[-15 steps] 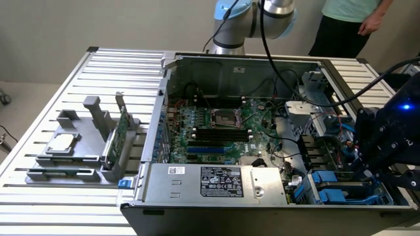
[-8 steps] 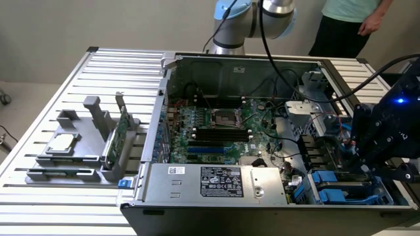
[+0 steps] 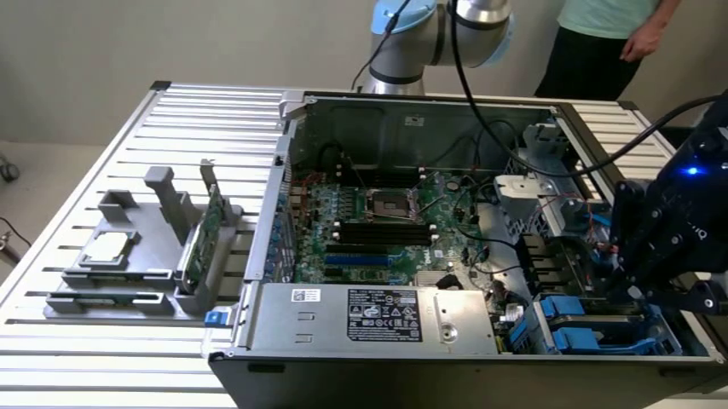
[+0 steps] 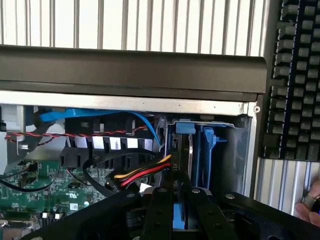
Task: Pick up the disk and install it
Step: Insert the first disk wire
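In the wrist view my gripper (image 4: 179,200) is shut on the disk (image 4: 200,150). The disk stands on edge, its blue carrier and a silver rim showing between the two black fingers (image 4: 161,210). It reaches into the drive bay at the corner of the open computer case (image 4: 125,67). In the exterior view the black gripper (image 3: 654,285) hangs over that bay at the case's near corner on the exterior view's right, and it hides the held disk. Blue carriers (image 3: 565,311) sit in the bay beside it.
Red, yellow and black cables (image 4: 145,172) run close beside the bay. The motherboard (image 3: 376,221) and a silver power supply (image 3: 376,315) fill the case. A grey fixture (image 3: 125,264) holds a chip and a green card. A person (image 3: 603,43) stands behind; a keyboard (image 4: 295,75) lies nearby.
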Controlling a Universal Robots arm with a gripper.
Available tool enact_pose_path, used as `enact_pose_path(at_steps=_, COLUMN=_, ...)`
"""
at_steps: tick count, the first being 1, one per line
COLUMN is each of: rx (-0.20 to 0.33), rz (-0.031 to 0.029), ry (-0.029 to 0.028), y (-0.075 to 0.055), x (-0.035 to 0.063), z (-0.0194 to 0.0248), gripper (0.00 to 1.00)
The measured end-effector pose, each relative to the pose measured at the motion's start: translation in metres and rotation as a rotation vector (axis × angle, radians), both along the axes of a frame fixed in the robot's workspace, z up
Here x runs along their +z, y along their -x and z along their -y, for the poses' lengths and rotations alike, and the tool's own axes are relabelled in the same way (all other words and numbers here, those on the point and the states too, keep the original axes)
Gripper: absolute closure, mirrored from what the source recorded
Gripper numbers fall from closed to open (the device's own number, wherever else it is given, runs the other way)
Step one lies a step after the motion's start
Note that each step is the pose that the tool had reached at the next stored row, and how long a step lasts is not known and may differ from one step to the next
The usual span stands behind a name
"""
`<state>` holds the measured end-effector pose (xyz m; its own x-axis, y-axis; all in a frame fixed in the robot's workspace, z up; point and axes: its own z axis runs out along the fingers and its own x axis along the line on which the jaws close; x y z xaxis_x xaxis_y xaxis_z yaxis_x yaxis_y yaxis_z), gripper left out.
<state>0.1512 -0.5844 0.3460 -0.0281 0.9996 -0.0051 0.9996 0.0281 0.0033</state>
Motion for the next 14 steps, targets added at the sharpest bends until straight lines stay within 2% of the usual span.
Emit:
enact_pose_path(at_steps=3, rx=-0.011, rz=-0.0016, ry=0.0129, y=-0.0002, x=-0.0005, z=-0.0001, gripper=0.84)
enact_pose_path(at_steps=7, rx=-0.02, rz=-0.0075, ry=0.0237, y=-0.0004, x=-0.001, z=-0.0021, gripper=0.84)
enact_pose_path(at_steps=11, rx=-0.024, rz=-0.0168, ry=0.0352, y=-0.0011, x=-0.0018, z=-0.0052, gripper=0.84)
enact_pose_path(at_steps=14, rx=-0.026, rz=-0.0232, ry=0.0404, y=-0.0023, x=-0.0022, z=-0.0076, gripper=0.84)
